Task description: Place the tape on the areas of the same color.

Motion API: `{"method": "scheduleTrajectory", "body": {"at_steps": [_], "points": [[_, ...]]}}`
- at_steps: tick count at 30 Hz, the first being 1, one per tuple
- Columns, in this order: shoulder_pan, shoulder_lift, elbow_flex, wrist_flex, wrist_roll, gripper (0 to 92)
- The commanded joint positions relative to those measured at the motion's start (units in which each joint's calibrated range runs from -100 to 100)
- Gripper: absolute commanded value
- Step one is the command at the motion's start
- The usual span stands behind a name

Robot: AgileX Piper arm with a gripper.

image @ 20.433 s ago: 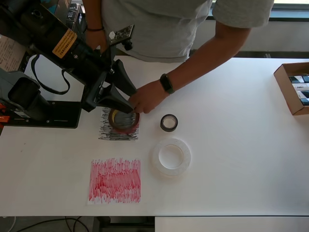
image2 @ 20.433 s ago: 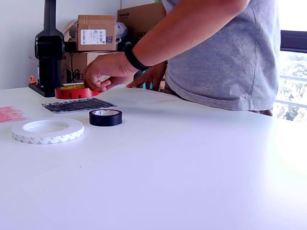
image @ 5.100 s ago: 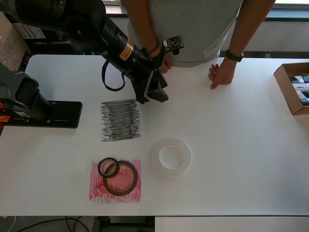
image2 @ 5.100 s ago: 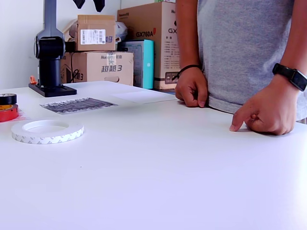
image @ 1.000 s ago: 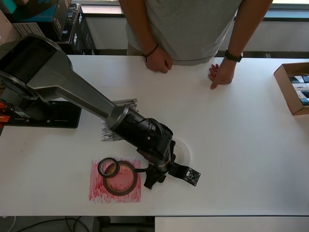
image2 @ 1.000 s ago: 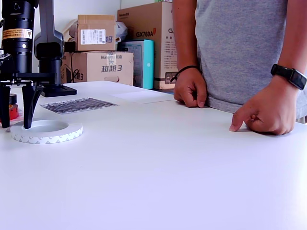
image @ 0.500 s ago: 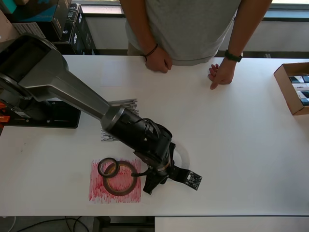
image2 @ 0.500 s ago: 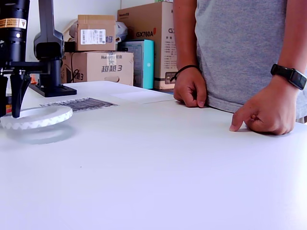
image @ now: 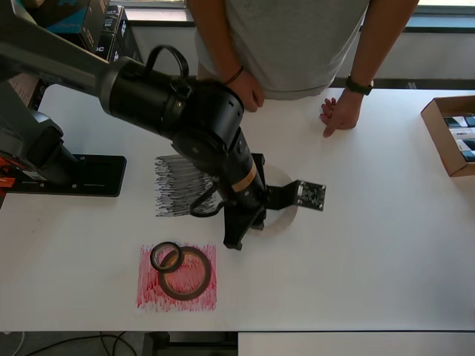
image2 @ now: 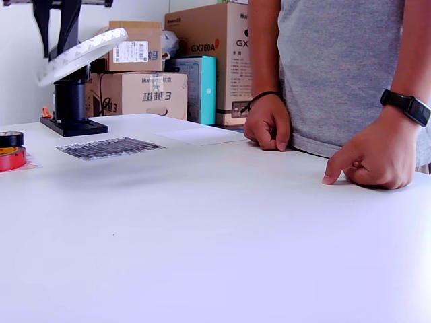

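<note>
Red scribbled paper (image: 177, 277) lies nearest the overhead view's bottom left of the white table (image: 386, 245); on it we note the dark-red tape roll (image: 184, 273) lying flat, with the small black roll (image: 165, 256) resting on its upper-left rim. In the exterior view these two appear at the far left edge, black roll (image2: 10, 139) stacked on the red one (image2: 11, 159). Above them in the overhead view sits the black scribbled sheet (image: 178, 185), bare of any roll and partly covered by the arm. At the centre we see the gripper (image: 249, 215) raised over the table, its fingers closed on the rim of the white tape roll (image: 286, 200), most of which the arm hides from above. In the exterior view the white roll (image2: 81, 54) hangs well above the table, tilted, its right side higher. The plain white sheet (image2: 202, 136) lies flat beyond the black sheet (image2: 110, 147) in that view, near a person's hand (image2: 267, 123). Further right, a second hand (image: 338, 115) rests on the table, and a cardboard box (image: 451, 133) sits at the overhead view's right edge
</note>
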Motion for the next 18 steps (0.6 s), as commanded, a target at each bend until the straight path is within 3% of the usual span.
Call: {"method": "scheduleTrajectory", "body": {"at_steps": [1, 9, 18], "points": [[7.47, -5.87, 0.47, -0.88, -0.89, 0.0], [17.42, -8.4, 5.11, -1.64, -0.89, 0.0], [16.39, -8.77, 10.65, -1.72, -0.81, 0.0]]}}
